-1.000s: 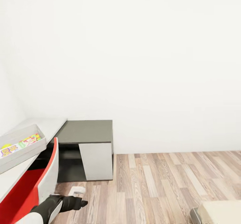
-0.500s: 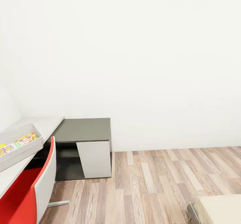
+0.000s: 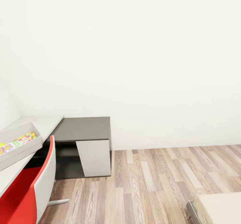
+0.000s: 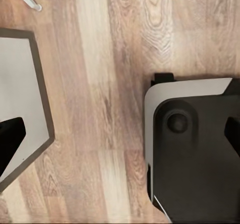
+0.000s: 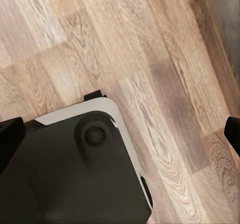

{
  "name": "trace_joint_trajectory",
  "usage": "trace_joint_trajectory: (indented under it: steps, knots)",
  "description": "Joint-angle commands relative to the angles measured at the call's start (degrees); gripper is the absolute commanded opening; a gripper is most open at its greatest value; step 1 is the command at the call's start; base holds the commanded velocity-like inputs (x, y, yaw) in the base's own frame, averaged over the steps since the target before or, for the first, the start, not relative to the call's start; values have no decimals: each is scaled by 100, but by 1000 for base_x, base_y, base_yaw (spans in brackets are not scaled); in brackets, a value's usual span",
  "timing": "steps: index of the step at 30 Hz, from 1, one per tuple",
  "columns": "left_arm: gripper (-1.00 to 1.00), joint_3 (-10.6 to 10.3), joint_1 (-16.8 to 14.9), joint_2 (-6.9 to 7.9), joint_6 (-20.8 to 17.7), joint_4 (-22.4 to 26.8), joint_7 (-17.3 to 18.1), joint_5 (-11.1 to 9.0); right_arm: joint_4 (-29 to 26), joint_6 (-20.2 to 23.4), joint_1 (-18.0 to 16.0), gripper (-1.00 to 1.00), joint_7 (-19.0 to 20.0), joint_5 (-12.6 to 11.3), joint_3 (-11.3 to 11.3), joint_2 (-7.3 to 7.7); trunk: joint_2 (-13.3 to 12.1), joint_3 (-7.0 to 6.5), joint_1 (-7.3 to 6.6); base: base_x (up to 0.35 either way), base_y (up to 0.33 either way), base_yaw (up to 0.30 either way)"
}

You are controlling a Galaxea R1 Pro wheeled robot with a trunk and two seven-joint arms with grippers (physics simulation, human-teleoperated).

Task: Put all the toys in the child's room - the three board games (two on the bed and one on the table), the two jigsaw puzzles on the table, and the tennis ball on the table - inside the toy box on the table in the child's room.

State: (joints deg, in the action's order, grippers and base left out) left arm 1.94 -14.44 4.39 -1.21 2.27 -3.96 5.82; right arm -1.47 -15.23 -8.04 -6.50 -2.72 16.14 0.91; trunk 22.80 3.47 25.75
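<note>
toy box sits on the desk at far left, holding colourful boxes. transit step; next, approach the bed. finger state cannot be determined.

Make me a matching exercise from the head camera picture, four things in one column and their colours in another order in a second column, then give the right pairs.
Things:
1. chair
2. cabinet top
3. floor
4. toy box

Colours:
A. brown wood planks
B. light grey, with bright printed boxes inside
C. red seat with a pale grey back shell
D. dark grey

Pairs: 1-C, 2-D, 3-A, 4-B
</note>
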Motion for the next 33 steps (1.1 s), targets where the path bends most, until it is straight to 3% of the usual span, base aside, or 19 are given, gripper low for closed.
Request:
trace_joint_trajectory:
  steps: [1, 13, 19, 26, 33]
  knots:
    - [100, 21, 34, 0, -4, 3, -19, 59, 6, -24, 3, 100, -5, -27, -4, 0, 12, 14, 3, 0, 0, 113]
    - [100, 29, 411, -30, 37, 1, -33, 14, 6, -48, 287, 100, -19, -46, 7, 73, 12, 50, 3, 0, 0, 102]
    - [100, 82, 618, -22, 416, -9, -97, -34, 6, -47, 429, 100, -26, -68, 28, 107, 12, 51, 3, 0, 0, 5]
    - [100, 75, 652, -39, 512, -19, -142, -117, 5, -50, 459, 100, -27, -87, 26, 10, 12, 51, 3, 0, 0, 0]
    - [100, 96, 653, -56, 524, 34, -141, -136, 6, -50, 461, 100, -25, -99, 35, 17, 12, 51, 3, 0, 0, 0]
